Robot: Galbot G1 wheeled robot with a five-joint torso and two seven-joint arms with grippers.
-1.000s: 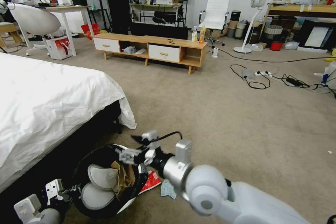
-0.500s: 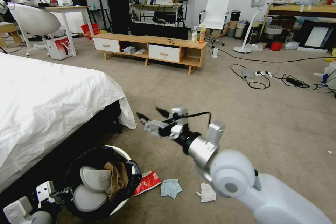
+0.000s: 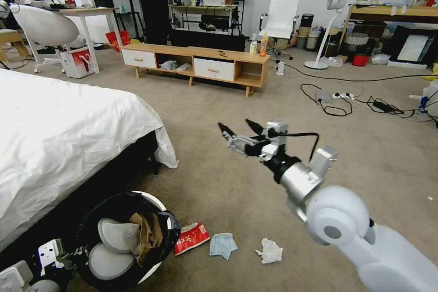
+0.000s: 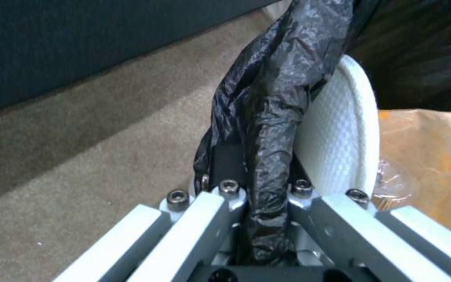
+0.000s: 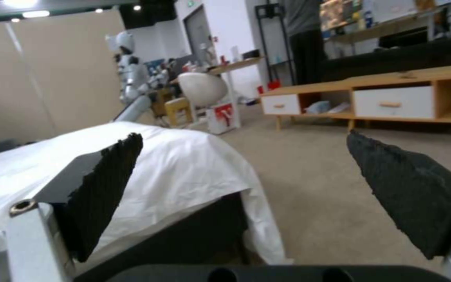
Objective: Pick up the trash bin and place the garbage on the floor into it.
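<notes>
carpet floor (image 3: pixel 255 100), wrapper (image 3: pixel 191 238), mask (image 3: pixel 222 244), tissue (image 3: pixel 269 251)

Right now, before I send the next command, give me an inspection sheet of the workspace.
Surface: beige-grey carpet, bare between the items.
Job's things: trash bin with black liner, brown paper bag inside; red-white snack wrapper, light blue face mask and white tissue wad lie on the carpet beside it.
Clutter: orange drink bottle on the low wooden cabinet.
Grippers: left gripper shut on the trash bin's lined rim; right gripper open, empty, raised above the carpet.
Cables: power strip and black cords far right.
Surroundings: white-sheeted bed on the left; standing fan behind.
</notes>
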